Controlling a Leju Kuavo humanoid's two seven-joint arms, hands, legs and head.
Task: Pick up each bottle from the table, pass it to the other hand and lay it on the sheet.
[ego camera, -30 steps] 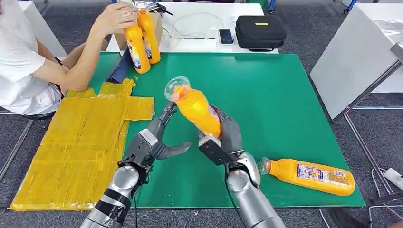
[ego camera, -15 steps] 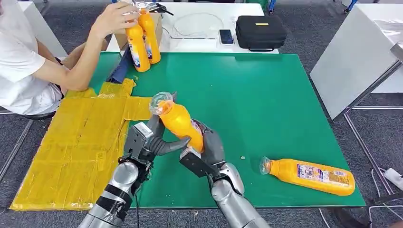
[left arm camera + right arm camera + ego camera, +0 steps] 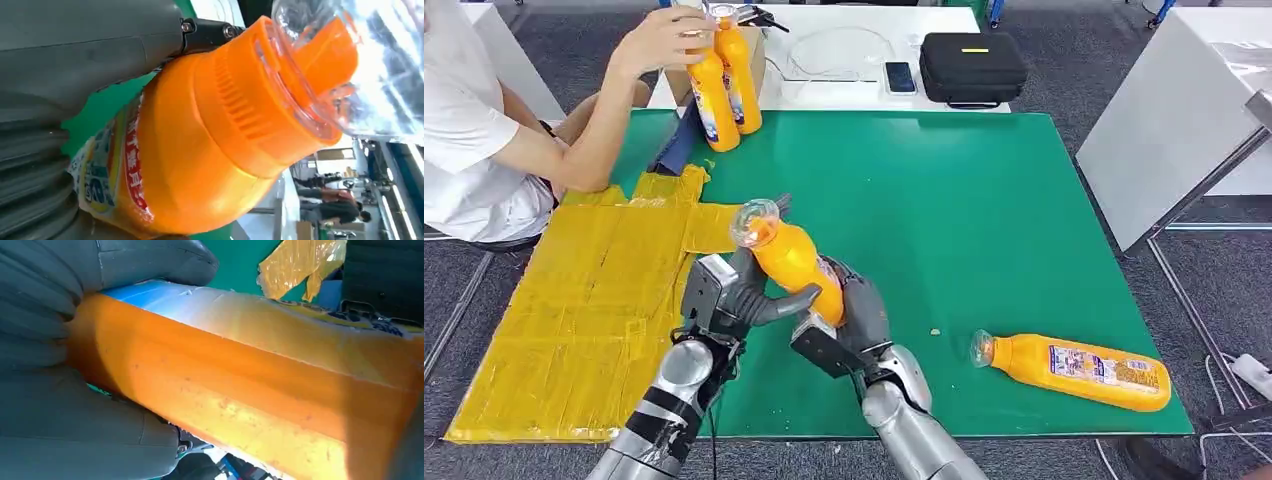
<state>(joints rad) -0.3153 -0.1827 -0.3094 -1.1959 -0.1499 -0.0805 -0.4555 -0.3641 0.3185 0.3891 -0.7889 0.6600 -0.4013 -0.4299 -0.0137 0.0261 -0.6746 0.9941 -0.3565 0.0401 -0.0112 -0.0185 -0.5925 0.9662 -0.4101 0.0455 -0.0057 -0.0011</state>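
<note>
Gripping the tilted orange bottle (image 3: 792, 262) from both sides, the right hand (image 3: 849, 325) is wrapping its lower body while the left hand (image 3: 736, 297) is closing thumb and fingers around its upper part — clear cap pointing far-left, above the green table (image 3: 984, 200) just right of the yellow sheet (image 3: 584, 300). Another bottle (image 3: 1079, 371) is lying near the table's near-right edge — two more bottles (image 3: 724, 85) are standing far-left under a person's hand (image 3: 664, 38).
</note>
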